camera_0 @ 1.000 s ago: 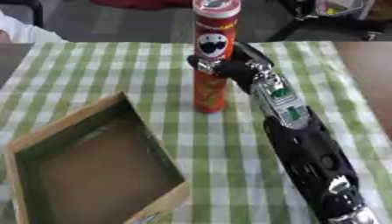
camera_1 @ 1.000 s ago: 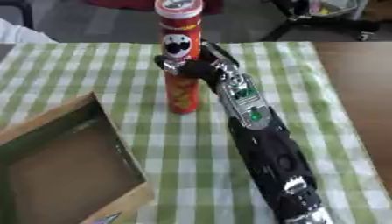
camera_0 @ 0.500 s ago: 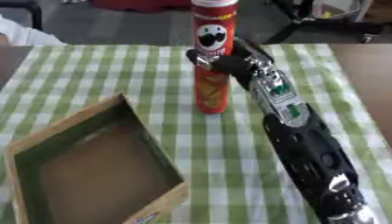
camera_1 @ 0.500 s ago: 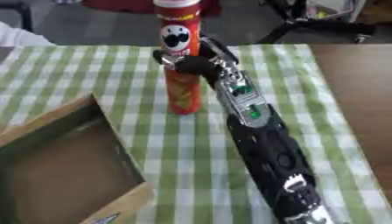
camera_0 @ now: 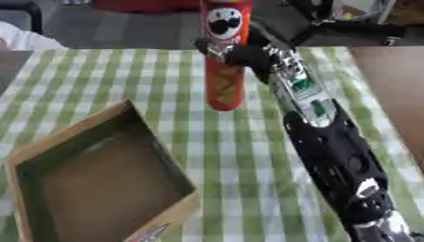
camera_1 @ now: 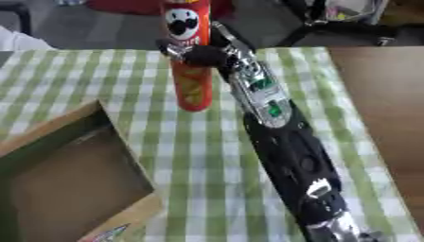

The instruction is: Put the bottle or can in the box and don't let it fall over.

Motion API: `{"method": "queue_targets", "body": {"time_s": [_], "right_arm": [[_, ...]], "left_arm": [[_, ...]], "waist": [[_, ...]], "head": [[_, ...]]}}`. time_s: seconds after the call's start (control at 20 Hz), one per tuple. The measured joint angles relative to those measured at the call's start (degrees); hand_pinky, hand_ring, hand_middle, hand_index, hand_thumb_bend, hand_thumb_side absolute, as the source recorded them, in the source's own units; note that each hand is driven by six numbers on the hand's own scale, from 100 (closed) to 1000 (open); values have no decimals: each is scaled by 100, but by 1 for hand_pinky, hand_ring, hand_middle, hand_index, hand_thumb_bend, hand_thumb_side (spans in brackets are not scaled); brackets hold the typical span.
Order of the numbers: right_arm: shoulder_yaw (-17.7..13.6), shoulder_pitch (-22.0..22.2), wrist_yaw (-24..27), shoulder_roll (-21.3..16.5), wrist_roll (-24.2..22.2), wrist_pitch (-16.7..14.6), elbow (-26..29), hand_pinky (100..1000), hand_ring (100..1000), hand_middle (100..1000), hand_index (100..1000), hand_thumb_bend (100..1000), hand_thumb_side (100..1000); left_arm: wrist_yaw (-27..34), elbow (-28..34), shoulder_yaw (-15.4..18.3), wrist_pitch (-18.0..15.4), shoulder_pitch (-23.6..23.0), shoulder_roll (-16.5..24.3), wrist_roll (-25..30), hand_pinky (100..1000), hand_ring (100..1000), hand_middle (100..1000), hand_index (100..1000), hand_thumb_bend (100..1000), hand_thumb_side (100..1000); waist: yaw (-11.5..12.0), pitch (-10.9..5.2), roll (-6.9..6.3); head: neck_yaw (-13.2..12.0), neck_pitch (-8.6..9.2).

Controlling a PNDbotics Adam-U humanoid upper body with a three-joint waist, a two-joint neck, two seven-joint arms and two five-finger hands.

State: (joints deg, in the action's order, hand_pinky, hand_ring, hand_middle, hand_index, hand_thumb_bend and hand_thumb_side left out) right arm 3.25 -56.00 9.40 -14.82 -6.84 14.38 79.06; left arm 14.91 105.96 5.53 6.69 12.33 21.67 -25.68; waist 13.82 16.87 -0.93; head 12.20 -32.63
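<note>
Right hand (camera_0: 236, 53) is grasping the upright can (camera_0: 225, 56) mid-tabletop; box (camera_0: 99, 179) is sitting toward the near left corner.

Compared with one second earlier, we see the red can (camera_0: 225, 56) raised off the checked desk (camera_0: 99, 85), still upright in our right hand (camera_0: 244, 53). Its base now hangs above the cloth, slightly nearer the open box (camera_0: 99, 175).

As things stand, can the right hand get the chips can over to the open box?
Probably yes. The right hand is curled round the red chips can, holding it upright. The box lies open at the lower left, and only bare checked cloth lies between.
</note>
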Motion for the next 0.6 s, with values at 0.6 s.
{"method": "queue_targets", "body": {"time_s": [0.6], "right_arm": [[828, -258, 941, 592, 396, 368, 1054, 910, 535, 666, 429, 100, 100]], "left_arm": [[-32, -40, 4, -9, -253, 154, -26, 863, 870, 751, 772, 506, 688]], "waist": [[-220, -541, 86]], "head": [[-4, -514]]}}
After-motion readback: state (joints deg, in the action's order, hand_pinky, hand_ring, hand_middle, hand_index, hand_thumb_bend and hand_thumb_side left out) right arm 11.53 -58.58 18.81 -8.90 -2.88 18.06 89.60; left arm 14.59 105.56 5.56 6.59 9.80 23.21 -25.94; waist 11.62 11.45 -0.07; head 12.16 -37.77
